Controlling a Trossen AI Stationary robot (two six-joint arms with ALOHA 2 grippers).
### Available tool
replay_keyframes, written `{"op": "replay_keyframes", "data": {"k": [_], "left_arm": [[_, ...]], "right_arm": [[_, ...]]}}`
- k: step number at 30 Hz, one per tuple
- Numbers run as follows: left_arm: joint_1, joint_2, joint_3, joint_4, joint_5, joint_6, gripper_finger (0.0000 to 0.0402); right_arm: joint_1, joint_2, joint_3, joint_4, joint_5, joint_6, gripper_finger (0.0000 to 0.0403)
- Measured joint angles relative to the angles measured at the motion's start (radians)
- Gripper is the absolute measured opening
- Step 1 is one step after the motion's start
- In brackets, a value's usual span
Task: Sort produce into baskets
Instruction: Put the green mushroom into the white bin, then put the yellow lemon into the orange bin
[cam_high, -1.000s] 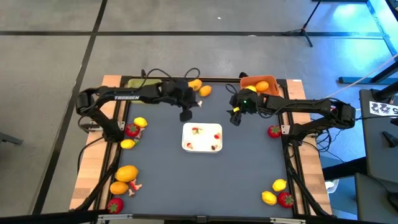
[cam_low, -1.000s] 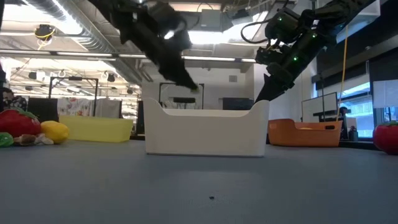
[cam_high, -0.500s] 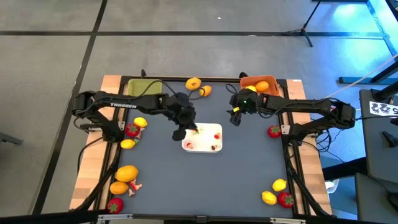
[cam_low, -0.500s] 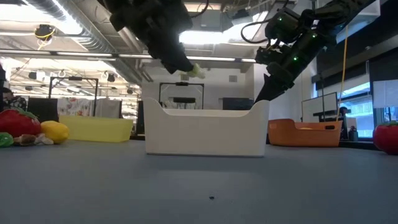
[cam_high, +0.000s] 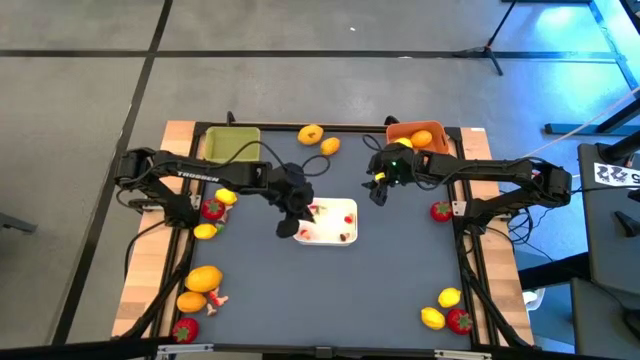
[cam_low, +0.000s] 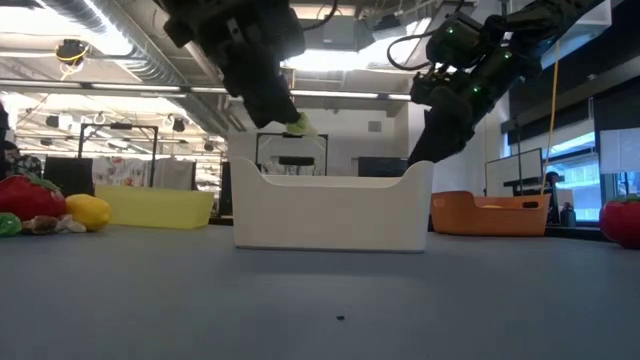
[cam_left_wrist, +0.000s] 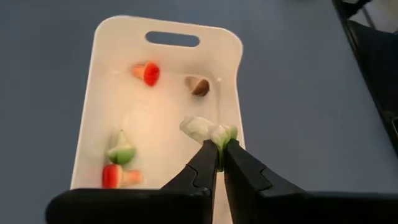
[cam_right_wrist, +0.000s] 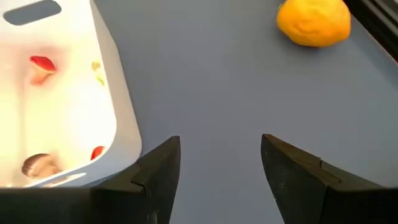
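My left gripper (cam_high: 291, 227) hangs over the left end of the flat white tray (cam_high: 346, 204), shut on a small white-and-green scrap (cam_left_wrist: 208, 130), which also shows in the low view (cam_low: 298, 125). My right gripper (cam_high: 378, 193) is open and empty above the table, right of the tray. The yellow-green basket (cam_high: 232, 143) stands at the far left and the orange basket (cam_high: 418, 135) at the far right, with an orange fruit in it. Two orange fruits (cam_high: 311, 133) lie on the table between them. A lemon (cam_high: 226, 197) and a strawberry (cam_high: 212, 209) lie at the left edge. My left gripper pinches the scrap's green end (cam_left_wrist: 225, 133) between the free ends of its two fingers (cam_left_wrist: 204, 163). The fingers slant down from the table's left side. The scrap's white end sticks out sideways. The scrap hangs clear above the tray's rim (cam_low: 330, 180).
Several tiny red, brown and green scraps lie in the tray (cam_left_wrist: 149, 73). More fruits lie at the near left (cam_high: 204, 278) and near right (cam_high: 449, 297); a strawberry (cam_high: 441, 211) lies at the right edge. An orange fruit (cam_right_wrist: 314, 22) lies ahead of my right gripper.
My left gripper has moved from near the far-edge orange fruits toward the table's near edge, to the tray's left end, carrying the white-and-green scrap clear of the table. It has stayed shut on the scrap.
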Motion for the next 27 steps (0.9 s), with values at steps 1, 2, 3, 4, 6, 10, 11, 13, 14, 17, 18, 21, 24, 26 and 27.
{"op": "replay_keyframes", "data": {"k": [1,2,3,4,6,10,11,13,14,17,18,21,24,26,27], "left_arm": [[0.0,0.0,0.0,-0.001,-0.001,-0.015,0.0018],[0.0,0.0,0.0,-0.001,-0.006,-0.03,0.0018],[0.0,0.0,0.0,-0.001,-0.014,-0.038,0.0018],[0.0,0.0,0.0,-0.002,-0.022,-0.041,0.0018],[0.0,0.0,0.0,-0.002,-0.026,-0.043,0.0021],[0.0,0.0,0.0,0.006,-0.028,-0.041,0.0062],[0.0,0.0,0.0,0.015,-0.028,-0.042,0.0077],[0.0,0.0,0.0,0.025,-0.028,-0.043,0.0108],[0.0,0.0,0.0,0.026,-0.028,-0.032,0.0122],[0.008,0.0,0.0,0.026,-0.028,-0.011,0.0155],[0.012,0.0,0.0,0.027,-0.028,-0.011,0.0162],[0.029,0.0,0.0,0.028,-0.028,-0.014,0.0175],[0.042,-0.008,0.0,0.013,-0.027,-0.026,0.018],[0.05,-0.016,0.0,-0.014,-0.026,-0.025,0.0182],[0.056,-0.019,0.0,-0.022,-0.025,-0.018,0.0182]], "right_arm": [[0.0,0.0,0.0,0.0,-0.003,0.004,0.0223],[0.0,0.0,0.0,-0.001,-0.008,0.013,0.0223],[0.0,0.0,0.0,-0.002,-0.009,0.02,0.0223],[0.0,0.0,0.0,-0.002,-0.012,0.025,0.0223],[0.0,0.0,0.0,-0.002,-0.018,0.028,0.0223],[0.0,0.0,0.0,-0.002,-0.025,0.028,0.0223],[0.0,0.0,0.0,-0.002,-0.024,0.028,0.0223],[0.0,0.0,0.0,-0.002,-0.024,0.028,0.0223],[0.0,0.0,0.0,-0.002,-0.024,0.028,0.0223],[0.0,0.0,0.0,-0.002,-0.024,0.026,0.0223],[0.0,0.0,0.0,-0.002,-0.024,0.024,0.0223],[0.0,0.0,0.0,-0.001,-0.024,0.021,0.0223],[0.0,0.0,0.0,-0.001,-0.024,0.021,0.0223],[0.0,0.0,0.0,0.0,-0.024,0.019,0.0223],[0.0,0.0,0.0,0.0,-0.024,0.017,0.0223]]}}
